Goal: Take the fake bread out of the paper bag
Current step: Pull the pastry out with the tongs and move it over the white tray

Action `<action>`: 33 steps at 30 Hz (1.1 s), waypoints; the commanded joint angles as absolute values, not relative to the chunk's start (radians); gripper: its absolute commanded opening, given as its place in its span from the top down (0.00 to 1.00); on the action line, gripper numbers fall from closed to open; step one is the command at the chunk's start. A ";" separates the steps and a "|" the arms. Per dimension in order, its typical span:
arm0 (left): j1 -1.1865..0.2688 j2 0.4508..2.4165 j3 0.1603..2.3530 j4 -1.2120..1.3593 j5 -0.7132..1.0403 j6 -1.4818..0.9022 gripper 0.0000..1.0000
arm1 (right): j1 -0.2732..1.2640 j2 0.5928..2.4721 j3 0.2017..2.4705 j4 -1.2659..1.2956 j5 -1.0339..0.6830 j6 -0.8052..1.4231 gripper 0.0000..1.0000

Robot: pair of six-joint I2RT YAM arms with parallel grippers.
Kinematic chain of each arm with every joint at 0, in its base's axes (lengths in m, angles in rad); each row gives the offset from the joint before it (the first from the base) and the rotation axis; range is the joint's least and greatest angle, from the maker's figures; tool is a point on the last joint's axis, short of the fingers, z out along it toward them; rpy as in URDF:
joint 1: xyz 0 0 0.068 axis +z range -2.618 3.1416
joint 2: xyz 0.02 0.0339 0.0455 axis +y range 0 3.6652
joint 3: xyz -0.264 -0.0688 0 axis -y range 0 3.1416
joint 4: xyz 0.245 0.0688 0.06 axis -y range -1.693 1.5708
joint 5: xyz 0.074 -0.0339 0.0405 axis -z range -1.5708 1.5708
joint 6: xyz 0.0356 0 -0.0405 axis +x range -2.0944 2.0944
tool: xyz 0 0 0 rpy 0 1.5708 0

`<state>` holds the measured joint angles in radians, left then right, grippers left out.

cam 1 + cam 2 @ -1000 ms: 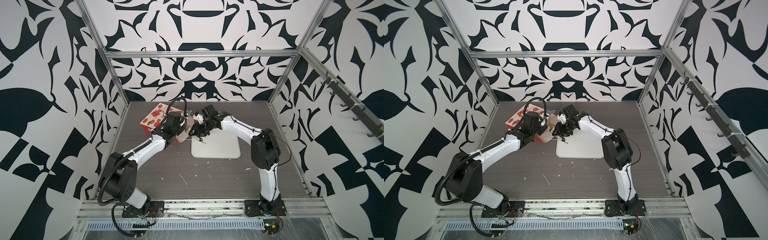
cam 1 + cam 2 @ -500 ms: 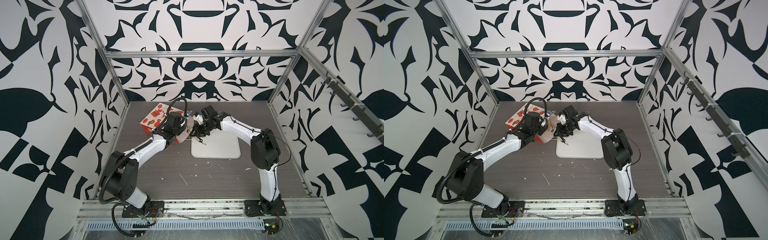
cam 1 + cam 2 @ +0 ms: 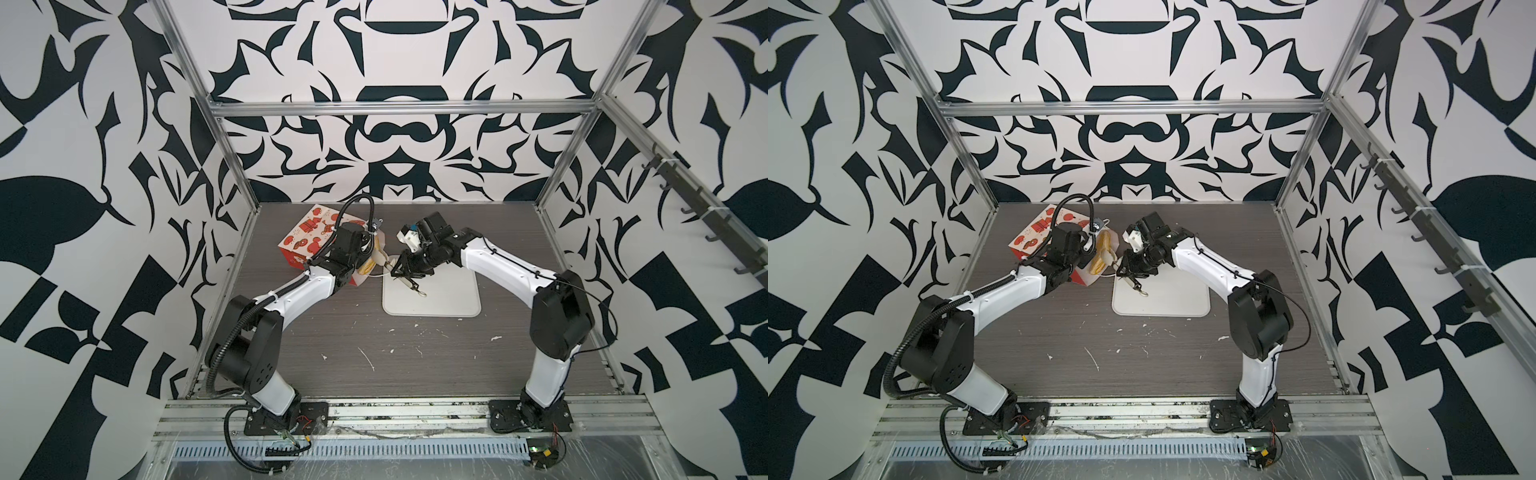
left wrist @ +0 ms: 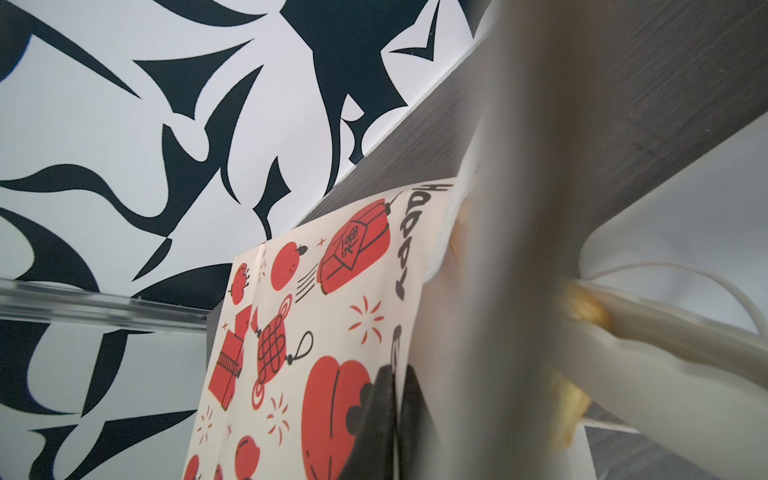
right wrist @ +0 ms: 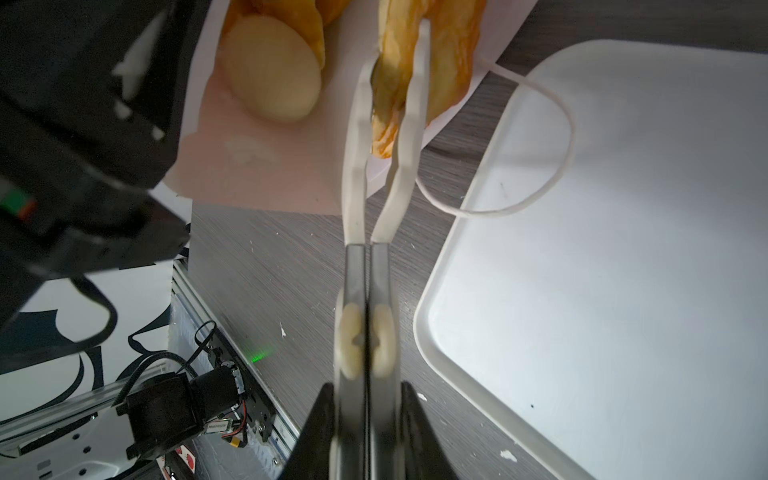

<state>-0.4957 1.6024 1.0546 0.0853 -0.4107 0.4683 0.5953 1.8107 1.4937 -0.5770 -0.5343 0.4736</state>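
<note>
Pinching tongs [image 5: 365,266] in right gripper [image 5: 362,419], white tips clamped on flaky pastry [image 5: 453,62] at mouth of bag [image 5: 257,178], long axis across tongs, lying along mouth of bag. Holding bag wall in closed left gripper [image 4: 394,382].

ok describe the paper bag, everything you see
The paper bag lies on its side on the table, mouth toward the white tray. Cream panel with red lanterns, apples and "Happy"; pale inside. Its white cord handle loops onto the tray. The left gripper pinches its rim; a pale bun and the flaky pastry held by the right gripper sit in its mouth.
</note>
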 commanded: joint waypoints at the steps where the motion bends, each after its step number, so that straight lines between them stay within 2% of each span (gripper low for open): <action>1: -0.485 1.624 1.094 0.103 -0.456 0.449 0.93 | 0.580 1.698 1.453 -0.565 -0.520 0.436 1.00; 6: -0.477 1.635 1.108 0.103 -0.470 0.432 0.93 | 0.547 1.582 1.382 -0.618 -0.489 0.400 1.00; 12: -0.475 1.643 1.120 0.100 -0.475 0.428 0.93 | 0.525 1.453 1.372 -0.787 -0.358 0.302 1.00; 18: -0.472 1.649 1.115 0.104 -0.474 0.423 0.93 | 0.487 1.379 1.324 -0.836 -0.298 0.292 1.00; 27: -0.461 1.643 1.115 0.108 -0.456 0.413 0.93 | 0.486 1.385 1.410 -1.153 0.154 0.192 1.00; 33: -0.455 1.641 1.112 0.112 -0.449 0.409 0.93 | 0.494 1.418 1.444 -1.232 0.272 0.164 1.00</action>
